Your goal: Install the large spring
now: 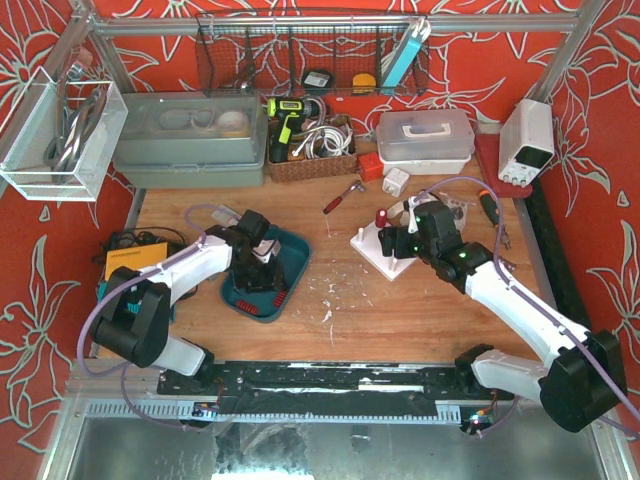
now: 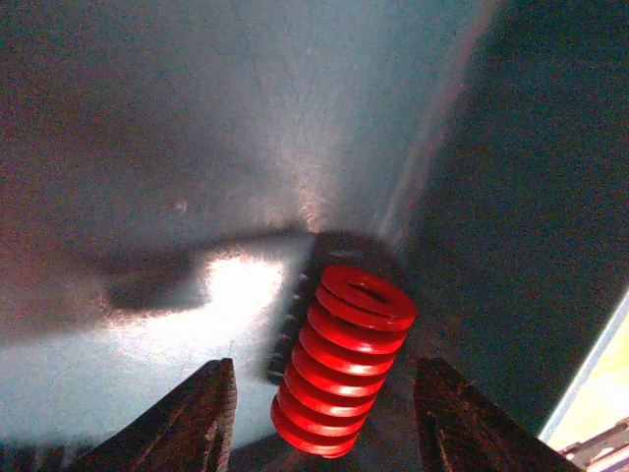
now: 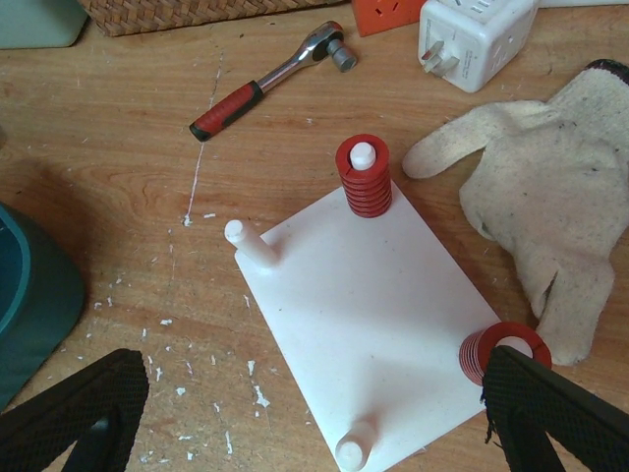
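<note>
A large red spring (image 2: 344, 362) lies tilted on the floor of the teal tray (image 2: 147, 147), between the fingers of my open left gripper (image 2: 326, 370), which do not touch it. In the top view the left gripper (image 1: 256, 262) is down inside the tray (image 1: 290, 262). The white peg plate (image 3: 373, 315) carries a red spring (image 3: 364, 177) on its far peg and another (image 3: 491, 352) on its right peg. Two pegs (image 3: 251, 244) (image 3: 356, 447) are bare. My right gripper (image 3: 314, 362) is open and empty above the plate, and also shows in the top view (image 1: 400, 243).
A red-handled ratchet (image 3: 265, 84), a white plug adapter (image 3: 472, 34) and a work glove (image 3: 550, 197) lie just beyond the plate. A wicker basket (image 1: 310, 150), plastic boxes (image 1: 425, 140) and a power supply (image 1: 527, 140) line the back. White shavings are scattered on the wood.
</note>
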